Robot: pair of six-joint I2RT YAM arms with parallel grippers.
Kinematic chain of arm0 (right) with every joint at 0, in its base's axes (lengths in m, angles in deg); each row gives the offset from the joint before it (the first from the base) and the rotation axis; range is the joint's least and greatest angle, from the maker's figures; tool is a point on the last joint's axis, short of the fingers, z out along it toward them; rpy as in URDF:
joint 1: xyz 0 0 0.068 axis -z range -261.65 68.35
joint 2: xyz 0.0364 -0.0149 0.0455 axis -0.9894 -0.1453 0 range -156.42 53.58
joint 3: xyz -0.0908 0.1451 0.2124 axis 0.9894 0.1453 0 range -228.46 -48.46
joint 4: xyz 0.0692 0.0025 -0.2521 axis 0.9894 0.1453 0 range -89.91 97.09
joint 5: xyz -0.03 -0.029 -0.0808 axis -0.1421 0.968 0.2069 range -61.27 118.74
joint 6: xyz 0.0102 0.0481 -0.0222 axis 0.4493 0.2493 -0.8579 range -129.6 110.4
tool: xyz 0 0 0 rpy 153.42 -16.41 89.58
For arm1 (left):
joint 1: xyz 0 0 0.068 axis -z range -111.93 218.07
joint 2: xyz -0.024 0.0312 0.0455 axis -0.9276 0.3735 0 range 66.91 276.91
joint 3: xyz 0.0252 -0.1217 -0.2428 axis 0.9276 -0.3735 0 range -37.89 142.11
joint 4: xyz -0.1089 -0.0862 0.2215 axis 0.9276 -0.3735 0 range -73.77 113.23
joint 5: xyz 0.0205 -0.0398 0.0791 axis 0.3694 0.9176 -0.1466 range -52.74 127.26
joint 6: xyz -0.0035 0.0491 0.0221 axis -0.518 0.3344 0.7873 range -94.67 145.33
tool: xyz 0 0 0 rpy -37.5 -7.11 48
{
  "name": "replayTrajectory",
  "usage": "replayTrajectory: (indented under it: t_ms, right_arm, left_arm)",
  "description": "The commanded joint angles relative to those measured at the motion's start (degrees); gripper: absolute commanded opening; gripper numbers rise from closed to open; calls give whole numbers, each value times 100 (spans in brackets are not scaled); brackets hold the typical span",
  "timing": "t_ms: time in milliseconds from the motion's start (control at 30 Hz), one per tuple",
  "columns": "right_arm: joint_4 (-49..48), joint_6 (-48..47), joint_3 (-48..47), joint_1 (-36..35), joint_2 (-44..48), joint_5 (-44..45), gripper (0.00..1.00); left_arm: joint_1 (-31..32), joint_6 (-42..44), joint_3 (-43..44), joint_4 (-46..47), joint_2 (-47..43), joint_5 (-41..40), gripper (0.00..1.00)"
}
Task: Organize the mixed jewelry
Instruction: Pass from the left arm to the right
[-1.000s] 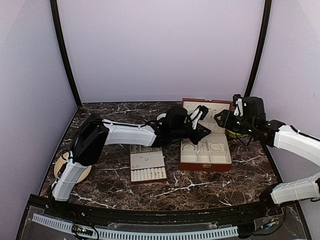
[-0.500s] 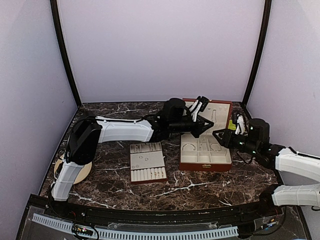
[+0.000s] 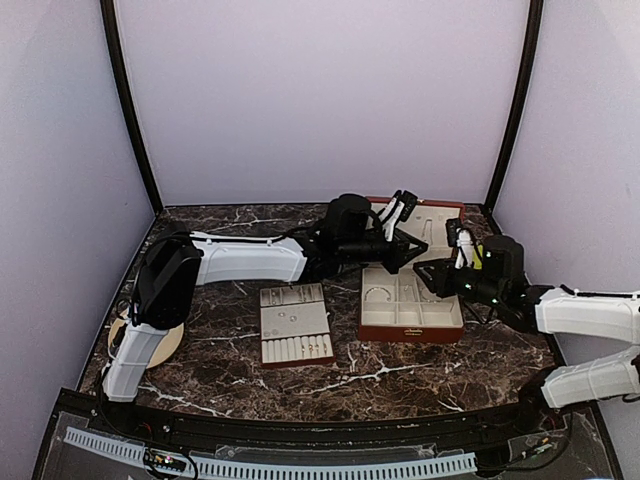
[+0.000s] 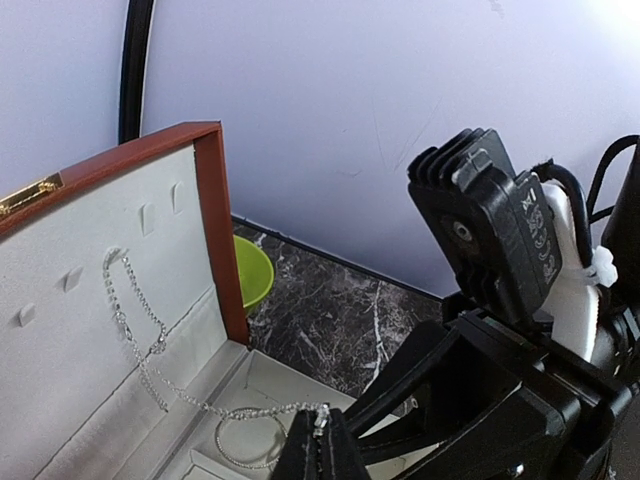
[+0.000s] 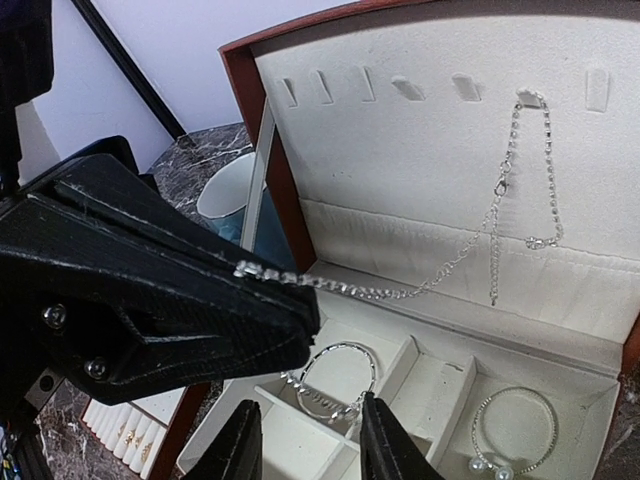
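on the dark marble table the red-brown box with cream lining stands open, with thin silver bangles in its little rooms. the left gripper is pinched tight on one end of the fine silver chain, whose other end hangs on a lid hook, so that job looks half done. the right gripper hovers close by, partly open and empty, and a loose bit of the chain hangs between its fingers.

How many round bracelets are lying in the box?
2. One silvery bangle lies in the back left compartment of the box. One pearl-tipped bangle lies in the back right compartment. More may be hidden where the arms block the view.
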Motion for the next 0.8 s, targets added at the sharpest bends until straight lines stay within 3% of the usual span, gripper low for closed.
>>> replayTrajectory:
  t_ms: [0,267,567,767]
  right_arm:
    - [-614,-94,-96,-83,-172,61,32]
    - [-920,-133,-226,-115,-612,-37,26]
    - [-1101,-81,-227,-137,-772,-51,2]
    - [-1138,-91,-183,-137,-758,7,0]
  left_arm:
    - [-30,-28,168,-51,-313,58,0]
    - [-29,-25,170,-28,-313,39,0]
    - [-31,-14,163,-24,-313,48,0]
    - [-29,-27,162,-2,-313,60,0]
